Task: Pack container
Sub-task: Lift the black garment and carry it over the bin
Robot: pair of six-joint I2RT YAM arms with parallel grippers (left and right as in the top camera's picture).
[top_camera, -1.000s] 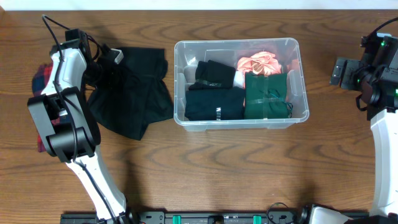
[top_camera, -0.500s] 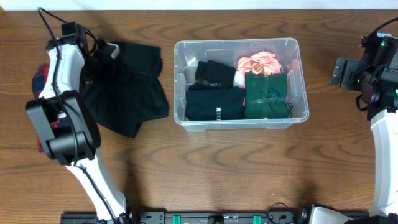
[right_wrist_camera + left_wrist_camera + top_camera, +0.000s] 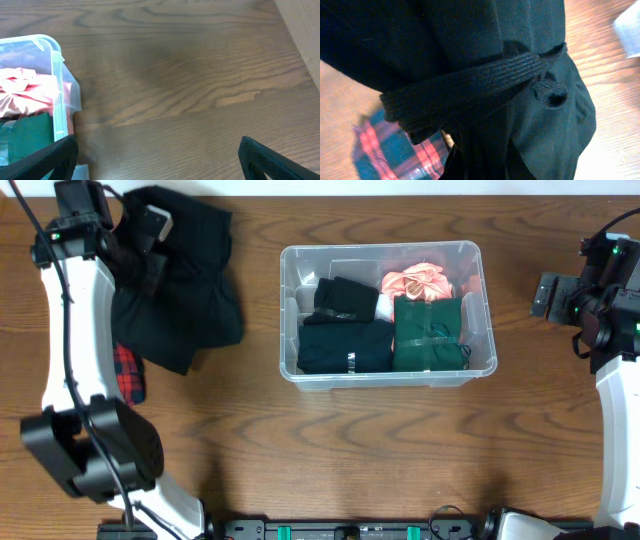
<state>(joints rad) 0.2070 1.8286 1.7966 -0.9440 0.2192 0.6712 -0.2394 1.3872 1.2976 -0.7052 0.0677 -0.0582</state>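
The clear container sits at the table's middle and holds folded black, dark teal and green clothes and a peach cloth. My left gripper is at the far left back, shut on a black garment that hangs from it, lifted. In the left wrist view the black garment fills much of the frame, and the fingertips show at the bottom edge. My right gripper is open and empty over bare wood right of the container's corner.
A red plaid cloth lies on the table under the hanging garment; it also shows in the left wrist view. The table's back edge runs just behind the left gripper.
My left arm has pulled the black garment up and toward the back left. The right arm has not moved.
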